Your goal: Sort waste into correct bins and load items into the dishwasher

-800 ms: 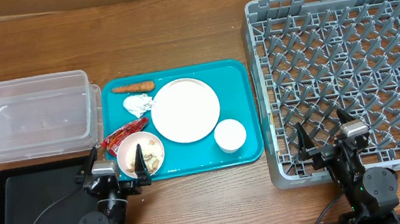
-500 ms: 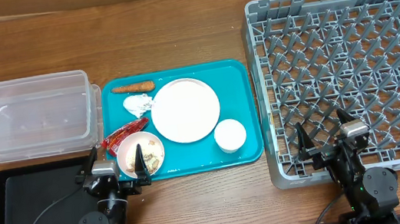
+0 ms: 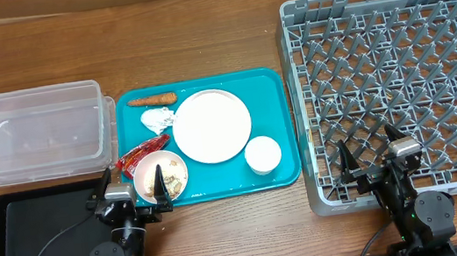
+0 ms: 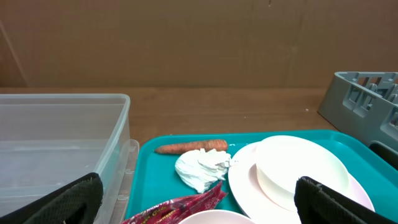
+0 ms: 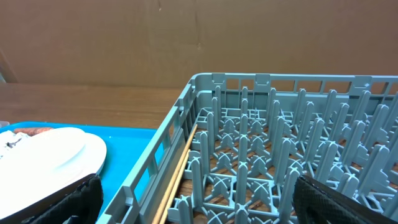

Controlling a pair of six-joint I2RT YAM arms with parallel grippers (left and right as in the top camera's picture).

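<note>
A teal tray holds a carrot, a crumpled white tissue, a red wrapper, a white plate, a white cup and a bowl with food scraps. My left gripper is open and empty at the tray's near left corner, over the bowl. Its wrist view shows the carrot, tissue and wrapper. My right gripper is open and empty over the near left corner of the grey dishwasher rack.
A clear plastic bin stands left of the tray, and a black tray lies in front of it. In the right wrist view, wooden sticks lie along the rack's left wall.
</note>
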